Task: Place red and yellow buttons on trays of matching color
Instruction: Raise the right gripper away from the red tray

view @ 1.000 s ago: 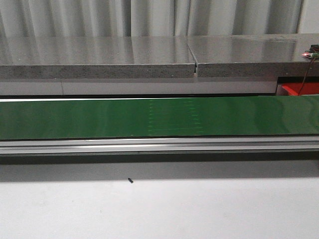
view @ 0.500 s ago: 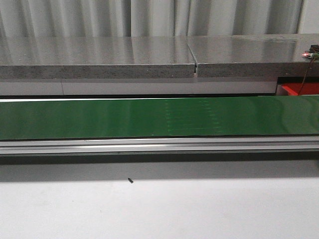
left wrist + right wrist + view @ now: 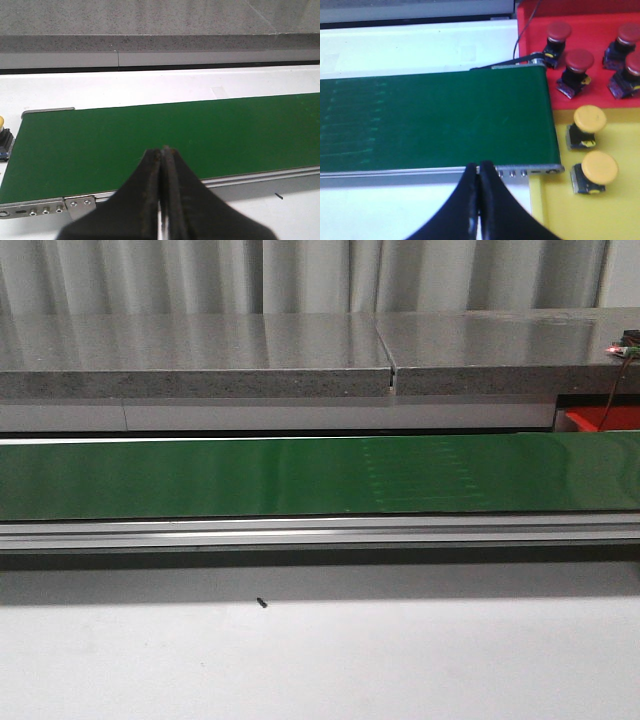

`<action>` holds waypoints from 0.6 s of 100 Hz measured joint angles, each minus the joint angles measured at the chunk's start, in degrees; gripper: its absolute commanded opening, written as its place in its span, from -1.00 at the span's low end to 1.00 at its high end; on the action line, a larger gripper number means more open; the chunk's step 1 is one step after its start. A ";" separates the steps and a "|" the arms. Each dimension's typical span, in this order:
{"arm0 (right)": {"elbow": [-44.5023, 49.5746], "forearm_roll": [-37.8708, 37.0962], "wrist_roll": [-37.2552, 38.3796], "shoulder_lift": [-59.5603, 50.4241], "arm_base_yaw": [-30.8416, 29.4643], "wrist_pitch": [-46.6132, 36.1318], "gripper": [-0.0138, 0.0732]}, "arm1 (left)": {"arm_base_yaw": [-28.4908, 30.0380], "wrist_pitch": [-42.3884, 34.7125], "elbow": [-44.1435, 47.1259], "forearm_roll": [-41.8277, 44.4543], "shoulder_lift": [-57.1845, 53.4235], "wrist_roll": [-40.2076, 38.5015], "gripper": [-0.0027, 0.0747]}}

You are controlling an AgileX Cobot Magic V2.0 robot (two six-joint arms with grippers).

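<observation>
A long green belt (image 3: 300,477) runs across the white counter (image 3: 320,660) from side to side. The belt has nothing on it. A silver rail (image 3: 320,532) runs along its near edge. Behind the belt is a grey stone shelf (image 3: 190,355). A tiny dark speck (image 3: 261,602) lies on the counter in front of the rail.

The left pincer (image 3: 162,152) has its two black fingers pressed together with nothing between them. It hangs over the near edge of the belt, close to the belt's left end. Just past that left end, one yellow button (image 3: 1,122) peeks in at the side of the left wrist view. Only a bit of it shows.

The right pincer (image 3: 480,167) is closed tight too and holds nothing. It sits over the near rail, close to the belt's right end.

At the right end of the belt are two trays next to each other. The red tray (image 3: 590,30) is the far one. Four red buttons sit in it: one (image 3: 558,31) by the belt corner, one (image 3: 580,61) just nearer, and two more (image 3: 627,35) (image 3: 634,62) by the side of the view. The yellow tray (image 3: 620,210) is the near one, touching the red tray. Two yellow buttons rest in it, one (image 3: 589,119) near the red tray and one (image 3: 599,167) closer to the counter's near edge. A thin black wire (image 3: 525,30) runs across the red tray near the belt's far corner.
</observation>
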 measured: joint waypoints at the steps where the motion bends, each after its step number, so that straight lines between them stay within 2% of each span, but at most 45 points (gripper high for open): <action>1: 0.47 -0.24 1.14 -0.24 0.00 0.00 -0.84 | 0.00 0.00 0.00 0.00 0.00 0.00 -0.98; 18: 5.12 -6.00 5.33 -6.56 0.00 -0.33 -0.84 | 0.00 0.00 0.00 0.00 0.00 0.00 -0.98; 36: 8.15 -6.92 0.11 -12.23 0.00 -0.45 -0.84 | 0.00 0.00 0.00 0.00 0.00 0.00 -0.98; 60: 9.64 -6.58 -0.91 -14.73 0.00 0.43 -0.84 | 0.00 0.00 0.00 0.00 0.00 0.00 -0.98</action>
